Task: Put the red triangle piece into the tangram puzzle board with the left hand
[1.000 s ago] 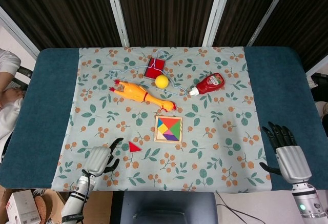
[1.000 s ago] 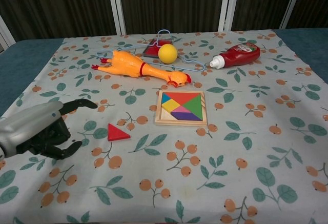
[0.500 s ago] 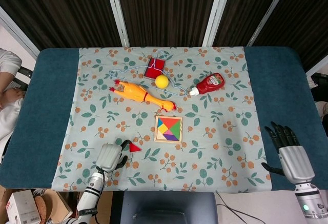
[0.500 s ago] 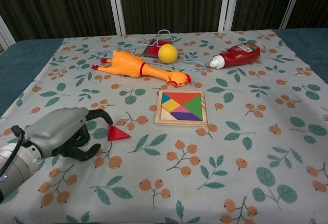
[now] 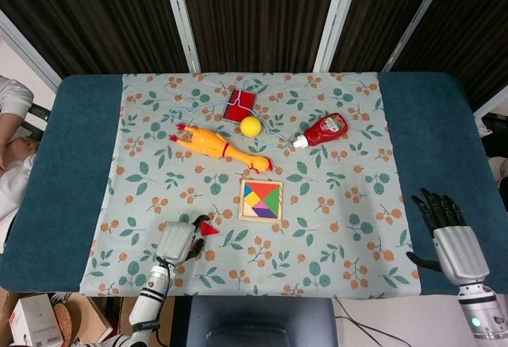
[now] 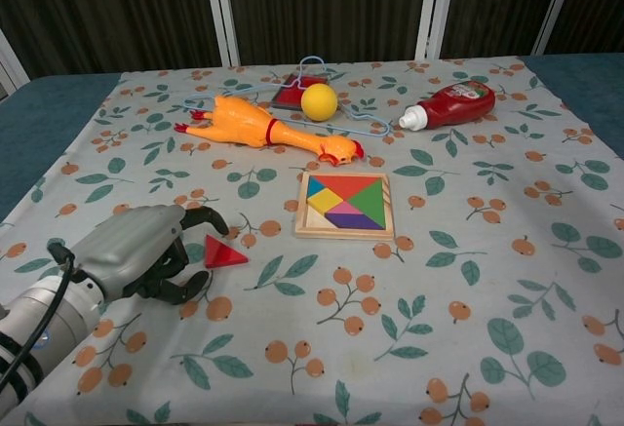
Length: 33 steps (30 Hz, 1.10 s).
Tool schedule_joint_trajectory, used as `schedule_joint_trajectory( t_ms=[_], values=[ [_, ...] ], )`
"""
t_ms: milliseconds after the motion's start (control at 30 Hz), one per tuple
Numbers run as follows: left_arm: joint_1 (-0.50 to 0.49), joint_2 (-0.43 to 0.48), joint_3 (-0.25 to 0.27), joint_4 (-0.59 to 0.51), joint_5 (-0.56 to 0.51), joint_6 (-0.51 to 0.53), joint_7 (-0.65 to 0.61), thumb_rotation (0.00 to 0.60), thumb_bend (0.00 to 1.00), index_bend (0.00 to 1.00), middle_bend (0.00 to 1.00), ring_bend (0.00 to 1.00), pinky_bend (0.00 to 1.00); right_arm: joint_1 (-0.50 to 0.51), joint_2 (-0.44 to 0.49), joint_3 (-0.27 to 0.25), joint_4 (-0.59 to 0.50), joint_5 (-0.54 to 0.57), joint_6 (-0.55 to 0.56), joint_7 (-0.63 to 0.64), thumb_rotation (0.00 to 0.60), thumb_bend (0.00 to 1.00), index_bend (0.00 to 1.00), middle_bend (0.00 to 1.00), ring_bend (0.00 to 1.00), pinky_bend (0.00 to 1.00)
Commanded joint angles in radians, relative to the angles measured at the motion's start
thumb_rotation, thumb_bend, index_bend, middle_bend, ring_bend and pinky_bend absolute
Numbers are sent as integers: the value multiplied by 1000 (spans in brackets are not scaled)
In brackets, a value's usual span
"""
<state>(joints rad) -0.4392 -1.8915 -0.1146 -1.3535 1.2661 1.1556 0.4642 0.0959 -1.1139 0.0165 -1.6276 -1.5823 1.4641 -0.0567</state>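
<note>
The red triangle piece (image 6: pixel 223 252) (image 5: pixel 209 228) lies flat on the flowered cloth, left of and a little nearer than the wooden tangram board (image 6: pixel 344 205) (image 5: pixel 261 200), which holds several coloured pieces. My left hand (image 6: pixel 146 252) (image 5: pixel 180 240) sits just left of the triangle, its dark fingers (image 6: pixel 207 219) curled over the piece's left edge, thumb low beside it. Nothing is lifted; the piece still rests on the cloth. My right hand (image 5: pixel 445 232) is held up at the front right over the blue table edge, fingers spread, holding nothing.
Behind the board lie a rubber chicken (image 6: pixel 268 130), a yellow ball (image 6: pixel 319 101), a wire hanger (image 6: pixel 343 111) over a red square item (image 6: pixel 290 94), and a ketchup bottle (image 6: pixel 449 104). The flowered cloth (image 6: pixel 468 280) covers the blue table (image 5: pixel 71 172).
My left hand has slid right across the cloth until its fingertips reach the triangle's left edge. The triangle and the right hand have stayed put.
</note>
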Motion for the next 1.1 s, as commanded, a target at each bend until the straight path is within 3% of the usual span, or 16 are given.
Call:
schedule_joint_trajectory(
  t_ms=[33, 267, 700, 1100],
  values=[
    [-3, -14, -4, 14, -8, 2, 2, 600, 412, 306, 1000, 1000, 1000, 0, 1, 0, 0, 1, 0, 3, 600, 203, 0, 0, 0, 0],
    [-9, -27, -8, 25, -17, -1, 4, 600, 414, 333, 1000, 1000, 1000, -1, 6, 4, -1, 6, 2, 14, 600, 203, 0, 0, 0, 0],
    [-27, -62, -29, 62, -2, 21, -32, 600, 412, 555, 1000, 1000, 1000, -2, 13, 2, -1, 4, 2, 28, 600, 203, 0, 0, 0, 0],
    [-93, -60, -100, -13, -8, -13, -65, 600, 411, 585, 1000, 1000, 1000, -1, 20, 0, 1, -4, 3, 50, 600, 203, 0, 0, 0, 0]
  ],
)
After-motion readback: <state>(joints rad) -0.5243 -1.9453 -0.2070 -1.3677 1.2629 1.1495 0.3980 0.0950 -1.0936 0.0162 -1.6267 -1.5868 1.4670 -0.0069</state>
